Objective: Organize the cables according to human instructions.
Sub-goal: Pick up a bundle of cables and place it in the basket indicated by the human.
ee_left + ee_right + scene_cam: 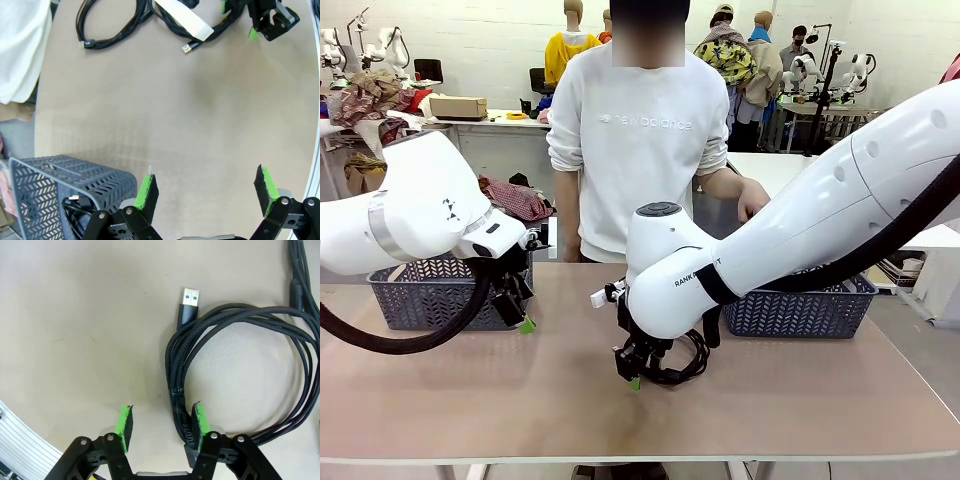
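A black braided cable (235,315) lies coiled on the table, its USB plug (189,299) pointing away. My right gripper (161,422) stands over the coil's taped section (176,402). That section lies between the half-closed jaws, against one pad, with a gap to the other pad. From the front, the right gripper (635,378) is down on the table mid-front at that cable (688,362). A second coiled cable (110,25) lies beside it. My left gripper (206,190) hangs open above bare table, beside the left basket (440,295).
Two grey mesh baskets stand on the table, the left one (60,182) with a black cable (75,210) inside, the right basket (800,312) behind my right arm. A person stands at the far edge with a hand (752,197) hanging near the right basket.
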Robot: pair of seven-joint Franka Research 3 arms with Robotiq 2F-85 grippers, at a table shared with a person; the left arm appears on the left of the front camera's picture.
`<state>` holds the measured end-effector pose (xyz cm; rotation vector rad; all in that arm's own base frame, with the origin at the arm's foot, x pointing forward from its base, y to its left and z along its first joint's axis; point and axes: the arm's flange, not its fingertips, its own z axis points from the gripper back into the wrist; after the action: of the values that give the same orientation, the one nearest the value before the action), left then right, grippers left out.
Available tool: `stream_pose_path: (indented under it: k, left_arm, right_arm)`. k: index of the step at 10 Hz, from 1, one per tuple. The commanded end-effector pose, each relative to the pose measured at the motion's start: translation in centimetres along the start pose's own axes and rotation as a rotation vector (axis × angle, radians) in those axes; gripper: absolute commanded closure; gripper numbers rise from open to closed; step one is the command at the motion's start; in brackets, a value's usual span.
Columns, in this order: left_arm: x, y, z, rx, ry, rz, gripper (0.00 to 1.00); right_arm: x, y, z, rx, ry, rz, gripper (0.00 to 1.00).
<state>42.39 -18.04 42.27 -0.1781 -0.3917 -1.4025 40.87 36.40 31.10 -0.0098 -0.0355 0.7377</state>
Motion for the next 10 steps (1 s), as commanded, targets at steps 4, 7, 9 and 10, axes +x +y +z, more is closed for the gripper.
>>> stream_pose_path:
  k: [4,7,9,10]
  left_arm:
    - [-0.1,0.1,0.2,0.002,-0.001,0.003,0.00]
    - [-0.1,0.1,0.2,0.002,-0.001,0.003,0.00]
    - [-0.1,0.1,0.2,0.002,-0.001,0.003,0.00]
    - [-0.1,0.1,0.2,0.002,-0.001,0.003,0.00]
  right_arm:
    - [0.8,0.4,0.3,-0.030,0.002,-0.038,0.82]
    - [0.5,0.3,0.3,-0.032,-0.002,-0.053,1.00]
    - [0.2,0.1,0.3,-0.033,0.008,-0.062,1.00]
    - [-0.2,0.2,1.1,-0.025,0.021,-0.073,1.00]
